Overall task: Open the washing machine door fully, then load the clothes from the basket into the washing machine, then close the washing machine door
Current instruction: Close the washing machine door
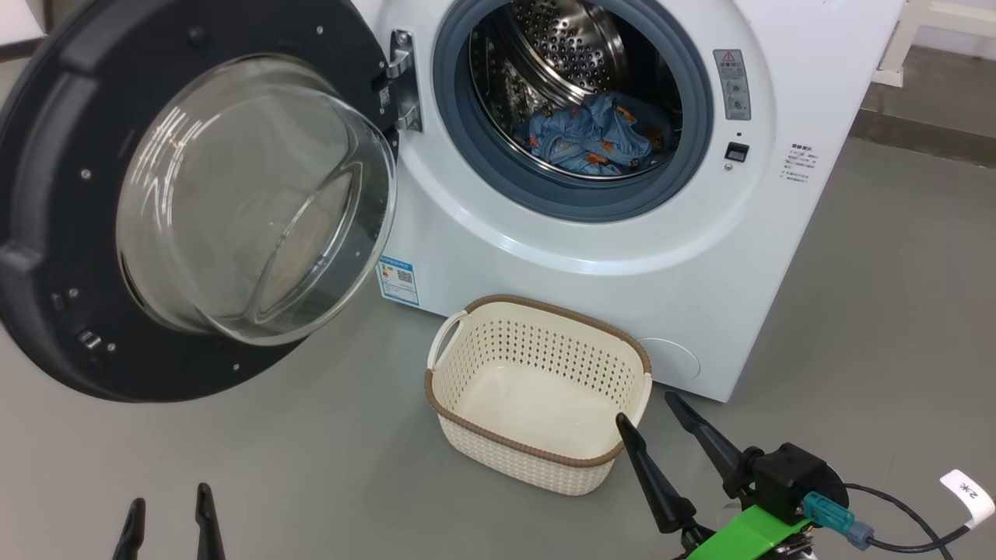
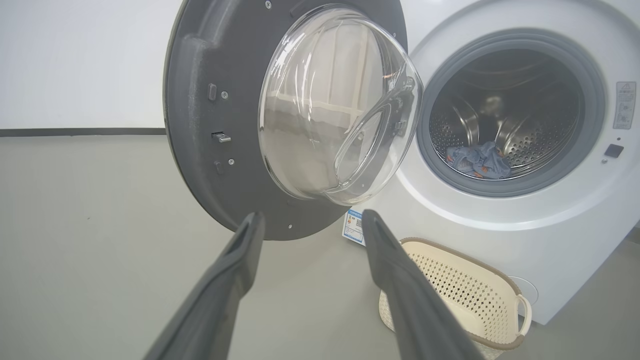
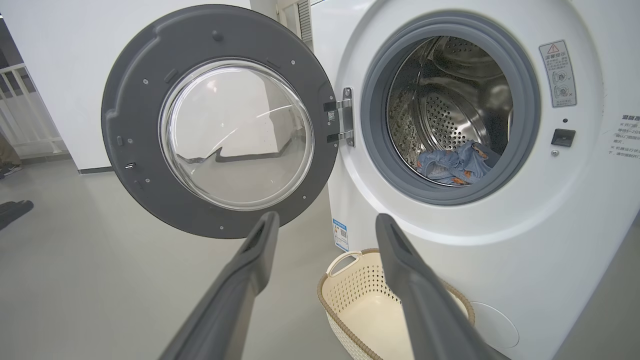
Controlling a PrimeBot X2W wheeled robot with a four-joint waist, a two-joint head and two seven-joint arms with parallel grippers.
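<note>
The washing machine (image 1: 607, 257) (image 2: 550, 240) (image 3: 550, 250) stands with its door (image 1: 70, 233) (image 2: 200, 125) (image 3: 130, 125) swung wide open to the left. Blue clothes (image 1: 591, 136) (image 2: 477, 160) (image 3: 455, 165) lie inside the steel drum. The cream basket (image 1: 537, 327) (image 2: 470, 295) (image 3: 350, 300) sits empty on the floor in front of the machine. My left gripper (image 1: 170, 505) (image 2: 310, 220) is open, low at the front left, below the door. My right gripper (image 1: 650, 408) (image 3: 325, 222) is open beside the basket's near right corner, holding nothing.
Grey floor (image 1: 311, 451) spreads around the basket and under the open door. A black cable with a white tag (image 1: 965, 494) trails from the right wrist. A white wall (image 2: 75, 60) stands left of the door. A shoe (image 3: 15, 210) rests on the floor at far left.
</note>
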